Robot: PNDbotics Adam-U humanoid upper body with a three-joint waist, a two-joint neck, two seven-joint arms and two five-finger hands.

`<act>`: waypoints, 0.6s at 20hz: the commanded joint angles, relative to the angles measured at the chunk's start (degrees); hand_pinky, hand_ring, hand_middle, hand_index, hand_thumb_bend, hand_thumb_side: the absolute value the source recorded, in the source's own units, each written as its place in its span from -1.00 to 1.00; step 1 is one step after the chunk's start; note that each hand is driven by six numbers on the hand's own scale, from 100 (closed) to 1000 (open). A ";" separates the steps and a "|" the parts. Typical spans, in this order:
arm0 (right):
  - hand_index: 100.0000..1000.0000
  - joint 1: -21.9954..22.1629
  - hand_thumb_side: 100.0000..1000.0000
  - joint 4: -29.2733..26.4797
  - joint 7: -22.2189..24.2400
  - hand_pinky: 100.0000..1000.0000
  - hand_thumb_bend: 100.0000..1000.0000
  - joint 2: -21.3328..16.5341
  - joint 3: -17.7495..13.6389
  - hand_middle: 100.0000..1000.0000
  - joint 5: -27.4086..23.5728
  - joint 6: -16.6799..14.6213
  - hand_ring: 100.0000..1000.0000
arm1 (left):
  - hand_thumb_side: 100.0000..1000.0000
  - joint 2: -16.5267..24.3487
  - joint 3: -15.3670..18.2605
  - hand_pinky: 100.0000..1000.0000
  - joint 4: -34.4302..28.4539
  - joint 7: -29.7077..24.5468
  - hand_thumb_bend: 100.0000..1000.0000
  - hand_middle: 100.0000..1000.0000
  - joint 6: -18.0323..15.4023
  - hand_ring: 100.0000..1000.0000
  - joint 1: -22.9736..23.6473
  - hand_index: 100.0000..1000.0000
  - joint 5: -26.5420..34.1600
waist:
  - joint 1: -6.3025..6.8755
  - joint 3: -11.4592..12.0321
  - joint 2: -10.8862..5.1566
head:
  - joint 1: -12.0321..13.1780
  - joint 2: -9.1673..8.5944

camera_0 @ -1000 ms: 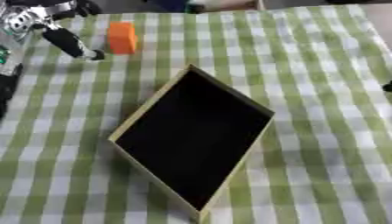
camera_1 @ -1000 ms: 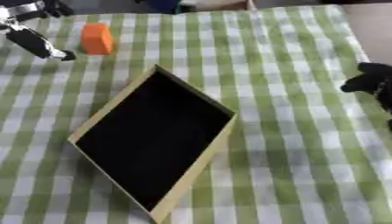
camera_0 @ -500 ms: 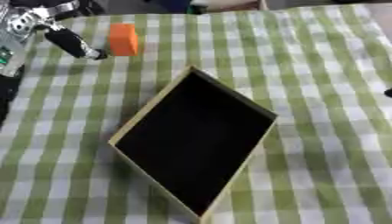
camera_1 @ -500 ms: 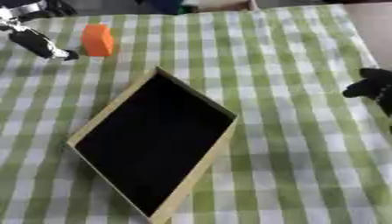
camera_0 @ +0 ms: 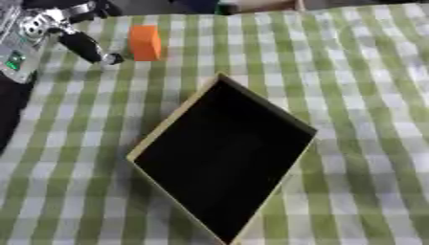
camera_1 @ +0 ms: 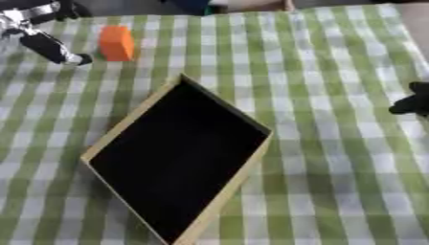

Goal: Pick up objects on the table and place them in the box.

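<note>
Green-and-white checked tablecloth [camera_0: 368, 95] throughout. Far left corner: left hand [camera_0: 80, 40], fingers spread open, just beside orange block [camera_0: 145, 42], not touching; little changed over the last second, so grasp not yet made. Centre: empty box [camera_0: 220, 153], askew. Right edge: right hand [camera_1: 412, 103], state indeterminable. Open room right of box.

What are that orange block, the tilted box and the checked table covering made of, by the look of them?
The orange block looks like matte foam or plastic: flat, even colour, no shine; which of the two I cannot tell. The box looks like cardboard: thin tan walls with a dull black inside. The green and white checked covering seems to be woven cloth, since it lies soft with faint ripples.
</note>
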 commanded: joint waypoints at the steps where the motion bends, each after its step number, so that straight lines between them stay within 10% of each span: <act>1: 0.58 -0.52 1.00 -1.16 0.04 0.61 -1.00 -1.48 -0.36 0.15 0.47 0.17 0.28 | -0.89 2.29 0.69 0.78 -0.76 -0.15 -0.15 0.68 0.06 0.79 -1.73 0.79 0.94 | -0.22 0.15 -1.00 | 0.50 -0.86; 12: 0.58 -0.47 1.00 -1.16 0.03 0.61 -1.00 -1.41 -0.36 0.15 0.45 0.44 0.28 | -0.86 2.08 0.50 0.78 -1.86 0.68 -0.19 0.68 0.18 0.78 -3.23 0.77 3.68 | -0.38 0.19 -0.34 | 1.07 -1.15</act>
